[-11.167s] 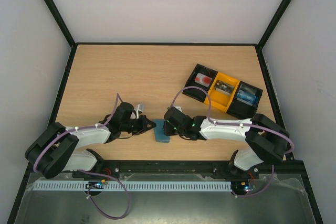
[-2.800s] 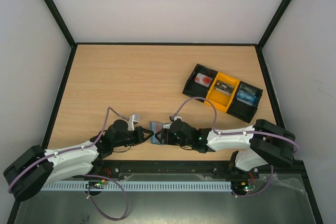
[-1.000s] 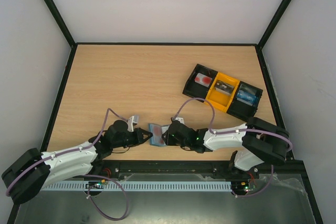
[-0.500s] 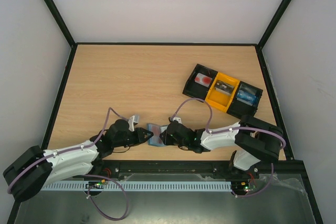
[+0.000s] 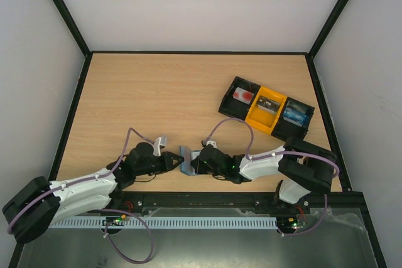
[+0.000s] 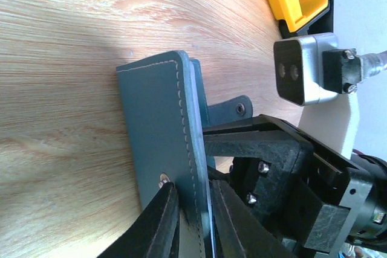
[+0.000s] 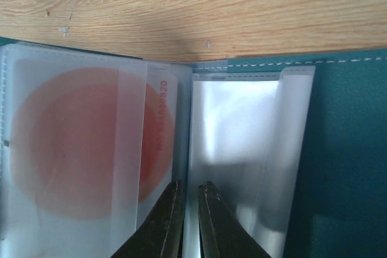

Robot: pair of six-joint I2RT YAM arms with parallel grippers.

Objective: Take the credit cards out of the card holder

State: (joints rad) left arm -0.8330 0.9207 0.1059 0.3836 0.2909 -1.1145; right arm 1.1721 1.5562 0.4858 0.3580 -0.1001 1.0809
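Left wrist: left gripper (image 6: 192, 187) pinches card holder (image 6: 158, 131) cover; right gripper (image 7: 190, 184) nips its sleeve (image 7: 236, 149).

The card holder (image 5: 184, 159), earlier laid flat and closed, has been raised on edge and opened, apparently pinched now by the left gripper (image 6: 192, 197) and right gripper (image 7: 190, 194).

There is one card holder (image 5: 186, 158), at the lower centre of the top view. Two tools flank it: one left tool (image 5: 178, 163) and one right tool (image 5: 193, 165). One tray (image 5: 225, 106) stands at the right of the single tabletop (image 5: 157, 92); it has three compartments, two black and one yellow. The right wrist view shows two clear pockets (image 7: 242, 149) and one card (image 7: 66, 143) bearing one orange-red disc. The left wrist view shows one closing tab (image 6: 227, 110).
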